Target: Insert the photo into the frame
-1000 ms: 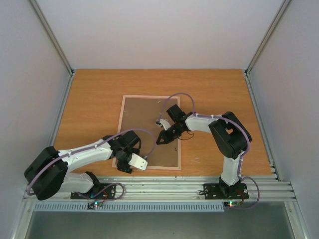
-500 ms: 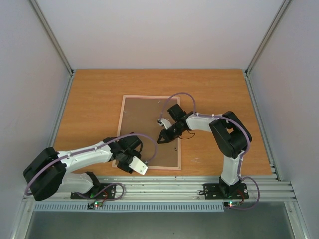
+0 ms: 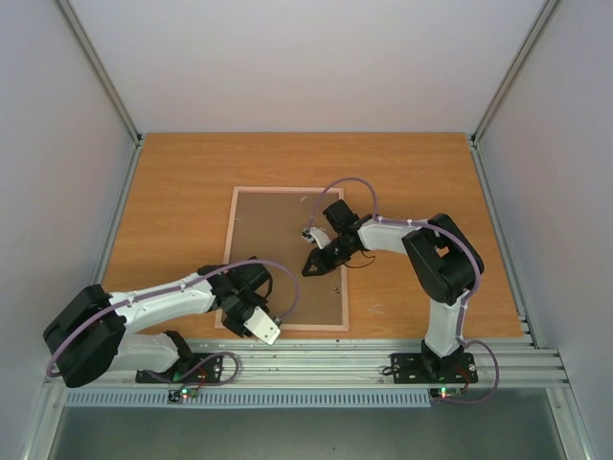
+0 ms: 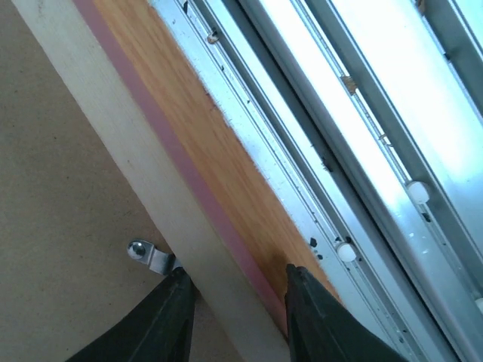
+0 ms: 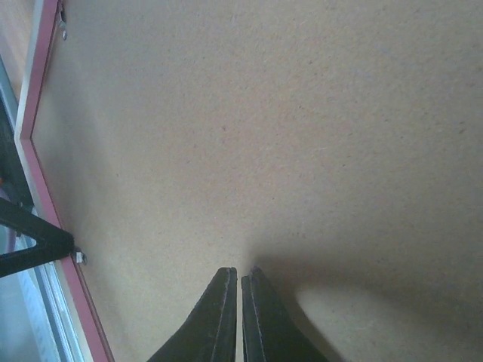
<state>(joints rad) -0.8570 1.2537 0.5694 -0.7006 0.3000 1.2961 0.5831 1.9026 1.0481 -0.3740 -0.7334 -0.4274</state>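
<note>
The frame (image 3: 230, 251), thin pale pink wood, lies face down on the table with a brown backing board (image 3: 278, 240) filling it. The photo is hidden. My left gripper (image 3: 247, 322) sits at the frame's near-left corner. In the left wrist view its gripper (image 4: 235, 280) straddles the frame's border (image 4: 113, 128), one finger on the inner side by a metal clip (image 4: 147, 255), the other against the pink outer edge. My right gripper (image 3: 307, 271) is shut with nothing in it. Its tips (image 5: 240, 273) rest on the backing board (image 5: 287, 136).
The aluminium rail (image 3: 316, 359) that carries both arm bases runs right in front of the frame's near edge, with only a narrow strip of wooden table (image 4: 219, 151) between. White walls close in the table (image 3: 421, 172) on three sides.
My left gripper has swung toward the frame's near edge and its jaws have narrowed onto the border. The right arm has stayed put.
</note>
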